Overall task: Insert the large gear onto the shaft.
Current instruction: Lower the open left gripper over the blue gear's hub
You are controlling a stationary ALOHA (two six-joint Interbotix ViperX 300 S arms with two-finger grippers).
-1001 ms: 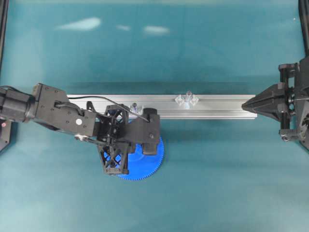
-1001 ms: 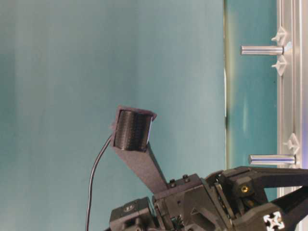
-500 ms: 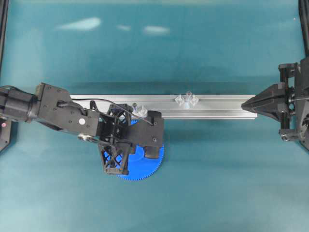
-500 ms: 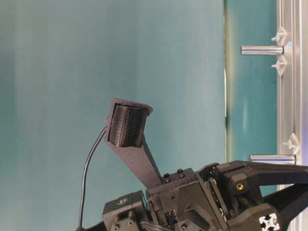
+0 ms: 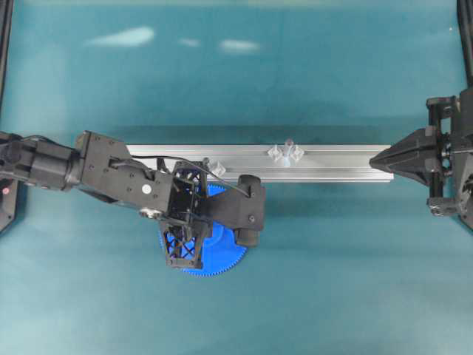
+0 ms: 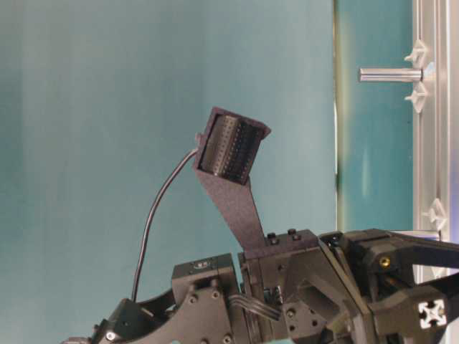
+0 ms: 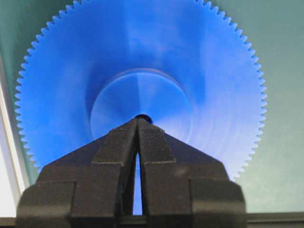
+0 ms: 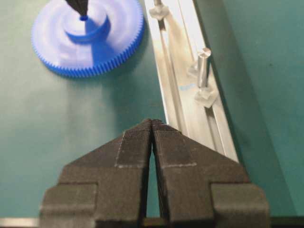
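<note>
Toothed blue plastic large gear (image 7: 142, 80) lies flat; left tool (image 7: 137, 124), clenched empty, points at its hub hole.

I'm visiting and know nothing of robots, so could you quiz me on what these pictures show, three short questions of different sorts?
1. True or false: the large gear already sits on the shaft.
2. The left claw points at the gear's: A teeth, B centre hole, C underside?
3. Fill in: the shaft stands on a silver ____.

Key: 1 false, the gear lies on the table beside the rail. 2 B. 3 rail.
</note>
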